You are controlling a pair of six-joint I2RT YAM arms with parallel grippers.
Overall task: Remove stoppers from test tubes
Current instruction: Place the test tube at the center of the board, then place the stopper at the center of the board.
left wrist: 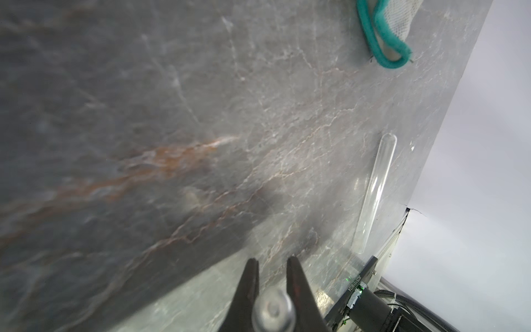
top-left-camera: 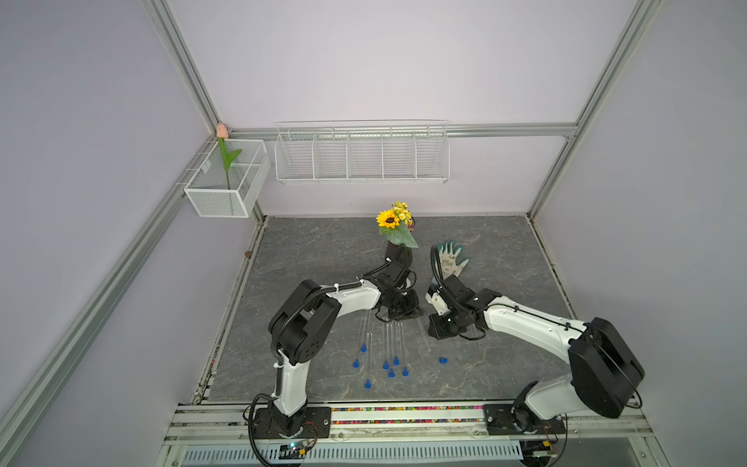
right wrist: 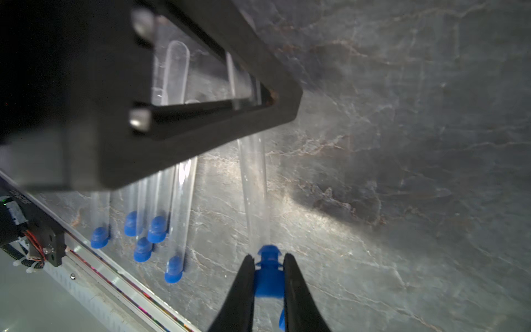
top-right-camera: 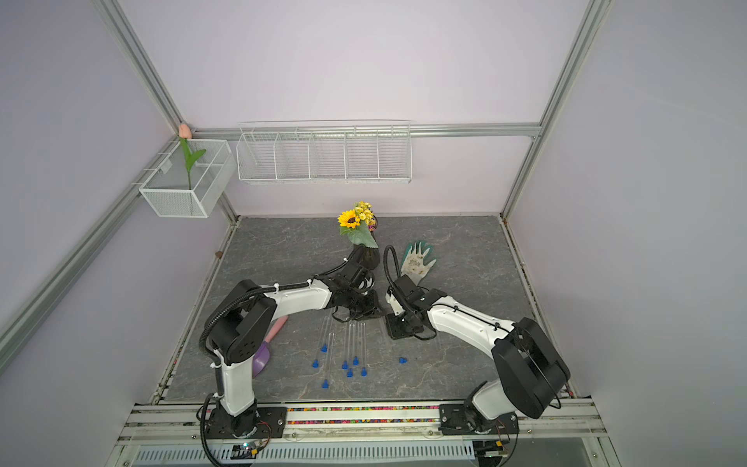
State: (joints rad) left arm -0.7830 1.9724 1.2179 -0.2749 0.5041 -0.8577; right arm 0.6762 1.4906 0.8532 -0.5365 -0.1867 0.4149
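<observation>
We are logging test tubes [right wrist: 180, 207] lying side by side on the table [right wrist: 402, 172], several with blue stoppers [right wrist: 156, 229] in place. We are judging them light, thin-walled, slick, prone to rolling: best clamped gently mid-barrel. The left gripper [left wrist: 273, 266] is showing jaws nearly together; what it is holding, if anything, we cannot tell. The right gripper [right wrist: 268, 256] is pinching one stopper [right wrist: 268, 283] across its wide body, at the mouth of a separate tube [right wrist: 253, 184]; rubbery, forgiving.
</observation>
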